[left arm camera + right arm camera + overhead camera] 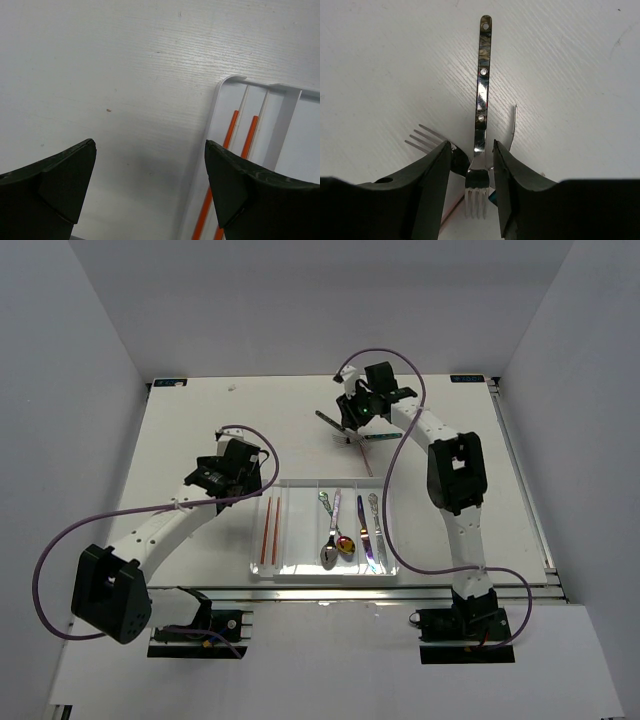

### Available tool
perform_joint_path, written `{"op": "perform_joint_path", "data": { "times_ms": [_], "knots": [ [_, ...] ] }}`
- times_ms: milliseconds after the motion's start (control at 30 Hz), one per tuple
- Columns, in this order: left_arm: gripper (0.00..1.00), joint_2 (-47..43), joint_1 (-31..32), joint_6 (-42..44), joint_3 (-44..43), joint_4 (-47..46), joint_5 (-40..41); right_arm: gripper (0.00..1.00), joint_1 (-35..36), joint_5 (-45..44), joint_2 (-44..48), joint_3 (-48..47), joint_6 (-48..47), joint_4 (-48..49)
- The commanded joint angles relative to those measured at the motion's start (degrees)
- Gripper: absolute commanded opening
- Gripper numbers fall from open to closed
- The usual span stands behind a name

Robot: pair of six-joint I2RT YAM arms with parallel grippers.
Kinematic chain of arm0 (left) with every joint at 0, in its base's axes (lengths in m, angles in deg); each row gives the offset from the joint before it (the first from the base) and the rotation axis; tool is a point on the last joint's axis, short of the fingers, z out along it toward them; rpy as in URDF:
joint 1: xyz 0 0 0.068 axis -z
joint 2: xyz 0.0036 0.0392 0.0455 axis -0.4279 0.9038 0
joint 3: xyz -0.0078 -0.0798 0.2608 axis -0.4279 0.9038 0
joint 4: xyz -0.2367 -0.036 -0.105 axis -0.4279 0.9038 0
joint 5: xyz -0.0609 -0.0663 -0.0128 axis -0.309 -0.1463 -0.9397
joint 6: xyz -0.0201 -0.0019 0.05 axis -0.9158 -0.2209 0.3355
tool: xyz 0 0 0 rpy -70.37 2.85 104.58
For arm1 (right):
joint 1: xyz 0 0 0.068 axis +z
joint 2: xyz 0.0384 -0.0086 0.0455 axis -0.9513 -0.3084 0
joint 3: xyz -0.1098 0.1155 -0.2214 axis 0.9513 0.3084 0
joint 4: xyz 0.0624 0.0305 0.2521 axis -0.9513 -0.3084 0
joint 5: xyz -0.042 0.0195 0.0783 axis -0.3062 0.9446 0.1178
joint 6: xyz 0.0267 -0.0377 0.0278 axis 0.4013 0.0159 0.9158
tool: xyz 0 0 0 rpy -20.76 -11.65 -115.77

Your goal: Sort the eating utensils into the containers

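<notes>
At the far middle of the table lies a small heap of eating utensils (350, 432). In the right wrist view, a shiny fork with a dark riveted handle (482, 80) lies on top, tines toward the camera. My right gripper (472, 150) is still above its neck, jaws part-way in. Beneath it show another fork's tines (422, 136) and a thin metal edge (514, 125). The clear tray of containers (300, 483) holds two red-orange chopsticks (269, 531), spoons (332, 540) and knives (368, 530). My left gripper (149, 150) hangs open over bare table beside the tray's left rim (216, 100).
A teal-handled piece (378, 437) sticks out of the heap to the right. The right arm's purple cable (400, 455) loops over the table behind the tray. White walls stand on three sides of the table.
</notes>
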Motion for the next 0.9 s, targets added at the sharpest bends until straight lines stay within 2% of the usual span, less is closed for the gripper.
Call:
{"op": "perform_joint_path", "data": {
  "times_ms": [0,300,533,733,833,867],
  "knots": [
    [0.98,0.09,-0.13,0.43,0.41,-0.87,-1.16,0.44,0.61,1.65,-2.42,-3.64,-1.60,1.08],
    [0.98,0.79,-0.13,0.70,0.58,-1.04,-2.30,0.42,0.79,3.49,-8.75,-9.36,-2.04,0.56],
    [0.98,0.97,-0.13,0.96,0.58,-1.04,-2.83,0.42,1.58,-3.79,-11.74,-9.80,-3.44,1.17],
    [0.98,1.23,-0.13,1.14,0.58,-1.04,-3.36,0.43,2.02,-3.80,-12.80,-12.17,-5.02,-2.41],
    [0.98,1.15,-0.13,1.22,0.58,-1.13,-3.53,0.36,2.28,-3.62,-13.15,-13.49,-6.17,-4.97],
    [0.98,1.15,-0.13,1.14,0.58,-1.13,-3.53,0.28,2.46,-4.06,-13.06,-13.40,-6.78,-5.42]
  ]
}}
